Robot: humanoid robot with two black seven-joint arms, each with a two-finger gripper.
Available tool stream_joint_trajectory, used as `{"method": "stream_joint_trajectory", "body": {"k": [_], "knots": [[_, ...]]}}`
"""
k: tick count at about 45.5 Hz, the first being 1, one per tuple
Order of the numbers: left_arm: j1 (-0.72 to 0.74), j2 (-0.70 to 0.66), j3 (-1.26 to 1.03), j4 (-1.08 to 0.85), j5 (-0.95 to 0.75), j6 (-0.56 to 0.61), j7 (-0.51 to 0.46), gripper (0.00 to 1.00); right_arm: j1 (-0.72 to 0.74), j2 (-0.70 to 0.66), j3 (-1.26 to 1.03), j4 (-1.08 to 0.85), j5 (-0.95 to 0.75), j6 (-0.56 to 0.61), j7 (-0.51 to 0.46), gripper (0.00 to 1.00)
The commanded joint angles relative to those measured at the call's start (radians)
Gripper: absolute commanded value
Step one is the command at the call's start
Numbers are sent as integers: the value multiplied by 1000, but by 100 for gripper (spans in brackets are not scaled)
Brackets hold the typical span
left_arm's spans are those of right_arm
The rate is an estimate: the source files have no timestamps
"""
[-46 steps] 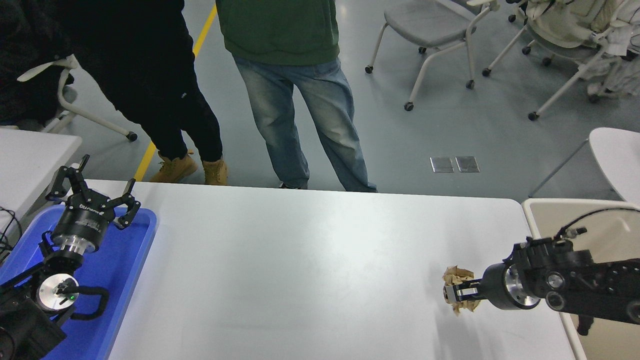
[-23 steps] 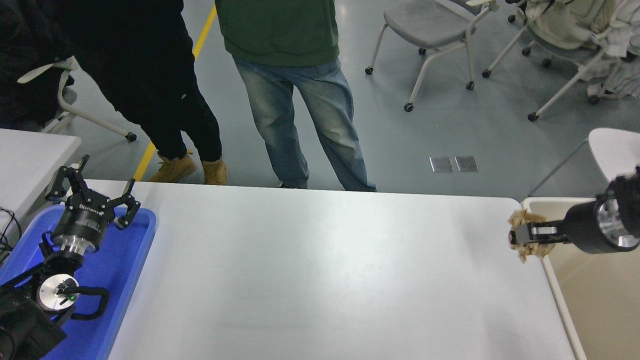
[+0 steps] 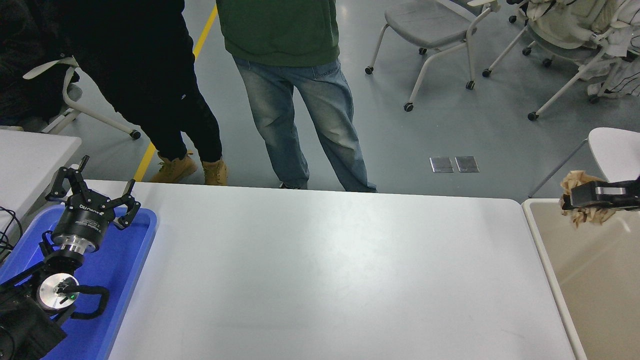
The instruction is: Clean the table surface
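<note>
The large white table surface (image 3: 320,270) fills the middle of the head view. My right gripper (image 3: 570,198) comes in from the right edge and is shut on a crumpled brown paper ball (image 3: 580,216). It holds the ball in the air above the far left corner of the beige bin (image 3: 531,220), past the table's right edge. My left gripper (image 3: 92,192) is parked at the lower left above the blue tray (image 3: 135,260), its fingers spread open and empty.
Two people stand at the table's far side, one in black (image 3: 150,80) and one in a green top and jeans (image 3: 295,90). A smaller white table (image 3: 30,155) is at the far left. Wheeled chairs (image 3: 440,30) stand at the back right.
My right gripper has carried the paper ball up off the table and to the right, from the table's right part to above the beige bin. The left arm has not moved.
</note>
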Motion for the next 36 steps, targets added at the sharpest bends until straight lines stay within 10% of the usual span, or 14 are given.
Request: {"method": "stream_joint_trajectory", "body": {"k": [1,15,36], "knots": [[0,0,0,0,0,0,0,100,-2,-12,56,-109,26,-1,0,0],[0,0,0,0,0,0,0,100,-20,14,64,-400,239,-108,3,0],[0,0,0,0,0,0,0,100,-390,363,77,-778,350,-575,72,0]]}}
